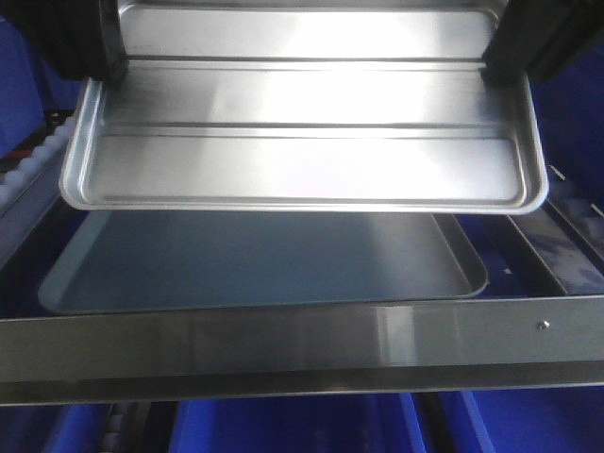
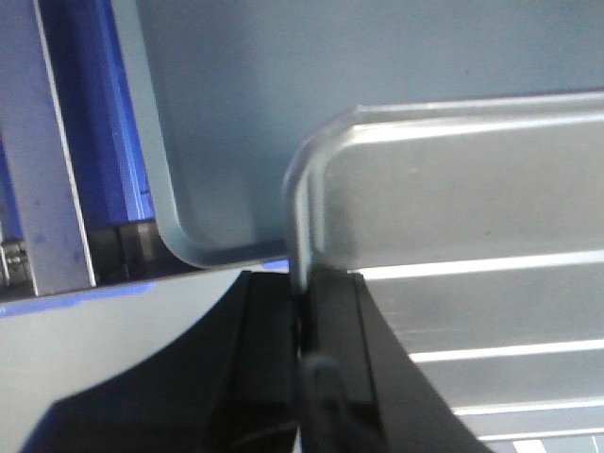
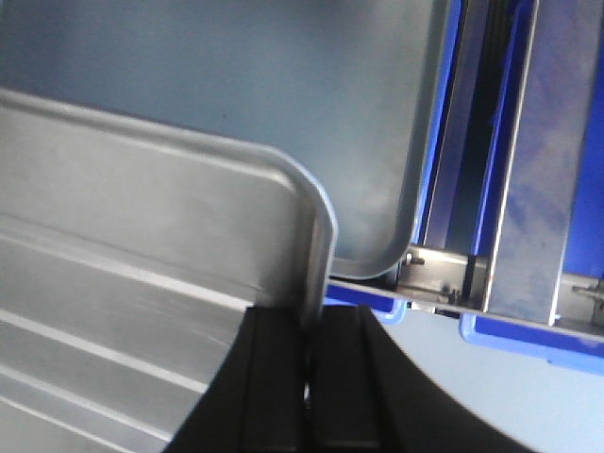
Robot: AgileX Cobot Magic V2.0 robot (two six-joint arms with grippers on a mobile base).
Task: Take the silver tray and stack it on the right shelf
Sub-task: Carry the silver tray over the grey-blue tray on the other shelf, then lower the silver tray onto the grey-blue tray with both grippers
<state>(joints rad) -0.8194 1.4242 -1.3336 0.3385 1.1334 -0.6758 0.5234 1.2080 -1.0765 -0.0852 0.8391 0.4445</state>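
The silver tray (image 1: 302, 132), shiny with two long ridges, hangs tilted in the air above the shelf in front. My left gripper (image 1: 90, 52) is shut on its left rim, and my right gripper (image 1: 514, 47) is shut on its right rim. In the left wrist view the black jaws (image 2: 304, 311) pinch the tray's rim (image 2: 297, 226) near a rounded corner. In the right wrist view the jaws (image 3: 310, 330) pinch the rim (image 3: 316, 264) the same way. The shelf's brushed-steel front bar (image 1: 283, 344) with a rivet runs across the front, below the tray.
A larger dull grey tray (image 1: 255, 260) with a plain floor lies on the shelf under the silver tray; it also shows in the wrist views (image 2: 283, 113) (image 3: 236, 75). White rollers (image 1: 33, 160) run at the left. Blue bins (image 1: 283, 425) sit below the bar.
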